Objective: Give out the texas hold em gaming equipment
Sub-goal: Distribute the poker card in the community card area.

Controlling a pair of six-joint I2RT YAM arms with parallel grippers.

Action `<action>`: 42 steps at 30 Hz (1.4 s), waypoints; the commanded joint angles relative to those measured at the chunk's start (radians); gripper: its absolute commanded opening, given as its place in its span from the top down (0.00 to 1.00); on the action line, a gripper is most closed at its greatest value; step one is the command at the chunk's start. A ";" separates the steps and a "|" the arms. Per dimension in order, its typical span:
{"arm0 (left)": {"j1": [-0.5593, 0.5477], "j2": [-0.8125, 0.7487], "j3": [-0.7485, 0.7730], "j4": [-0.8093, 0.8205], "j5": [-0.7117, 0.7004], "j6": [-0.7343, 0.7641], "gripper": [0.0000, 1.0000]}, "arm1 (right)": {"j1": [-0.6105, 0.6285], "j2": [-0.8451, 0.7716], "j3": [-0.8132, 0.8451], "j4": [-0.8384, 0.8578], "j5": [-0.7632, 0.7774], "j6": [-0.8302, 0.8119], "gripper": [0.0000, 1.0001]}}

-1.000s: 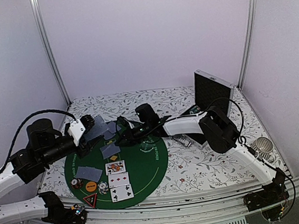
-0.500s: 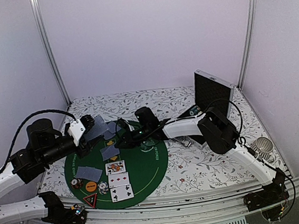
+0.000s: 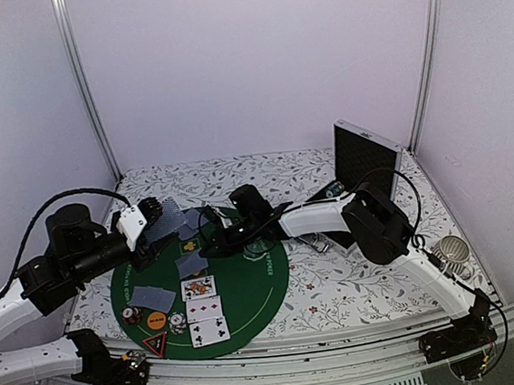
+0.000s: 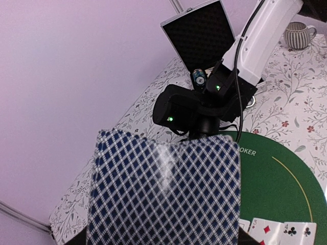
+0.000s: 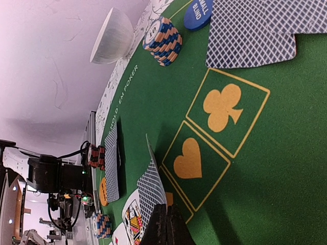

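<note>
Lilac walls [image 3: 254, 65] box in a floral table [image 3: 339, 285] with a round green mat [image 3: 257, 283]. Low over the mat, the right gripper [image 5: 166, 224] pinches one blue-backed card [image 5: 150, 189] by its edge, tilted up. Opposite it, the left gripper [image 3: 146, 225] clamps the deck [image 4: 163, 189] at the mat's rim.

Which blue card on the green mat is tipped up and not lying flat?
The card pinched by the right gripper, beside the gold heart box. The other blue-backed cards on the mat lie flat.
</note>
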 commanded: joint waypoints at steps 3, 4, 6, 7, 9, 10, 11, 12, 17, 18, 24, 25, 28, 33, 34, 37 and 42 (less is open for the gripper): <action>-0.008 -0.001 -0.004 0.029 -0.004 -0.003 0.45 | 0.031 -0.071 -0.020 -0.088 0.099 -0.031 0.99; -0.008 -0.001 -0.005 0.028 -0.005 -0.004 0.45 | 0.033 -0.070 -0.021 -0.090 0.104 -0.031 0.99; -0.008 -0.003 -0.005 0.028 -0.004 -0.003 0.45 | 0.033 -0.069 -0.021 -0.097 0.115 -0.026 0.99; -0.008 -0.004 -0.004 0.029 -0.003 -0.004 0.45 | 0.034 -0.068 -0.021 -0.102 0.116 -0.024 0.99; -0.008 -0.004 -0.005 0.028 -0.002 -0.004 0.45 | 0.036 -0.072 -0.021 -0.110 0.117 -0.022 0.99; -0.007 -0.004 -0.005 0.028 -0.002 -0.004 0.45 | 0.036 -0.072 -0.021 -0.114 0.117 -0.023 0.99; -0.007 -0.006 -0.005 0.028 0.000 -0.004 0.45 | 0.038 -0.075 -0.022 -0.117 0.120 -0.025 0.99; -0.007 -0.006 -0.005 0.029 0.000 -0.004 0.45 | 0.040 -0.079 -0.024 -0.118 0.124 -0.026 0.99; -0.007 -0.010 -0.005 0.029 0.000 -0.005 0.45 | 0.039 -0.089 -0.028 -0.123 0.132 -0.031 0.99; -0.008 -0.010 -0.006 0.029 0.000 -0.005 0.45 | 0.041 -0.093 -0.029 -0.126 0.135 -0.031 0.99; -0.008 -0.010 -0.005 0.029 -0.001 -0.005 0.45 | 0.046 -0.119 -0.052 -0.130 0.145 -0.037 0.93; -0.007 -0.010 -0.005 0.028 0.000 -0.005 0.45 | 0.047 -0.122 -0.054 -0.132 0.143 -0.038 0.92; -0.008 -0.012 -0.007 0.029 0.000 -0.005 0.45 | 0.048 -0.138 -0.059 -0.141 0.147 -0.040 0.86; -0.008 -0.012 -0.005 0.028 -0.001 -0.005 0.45 | 0.049 -0.168 -0.058 -0.173 0.167 -0.057 0.75; -0.008 -0.012 -0.005 0.029 -0.001 -0.004 0.45 | 0.050 -0.175 -0.058 -0.186 0.178 -0.062 0.71; -0.008 -0.013 -0.007 0.028 0.000 -0.005 0.45 | 0.049 -0.208 -0.057 -0.235 0.236 -0.095 0.59; -0.008 -0.013 -0.007 0.029 -0.001 -0.005 0.45 | 0.047 -0.309 -0.065 -0.278 0.294 -0.203 0.30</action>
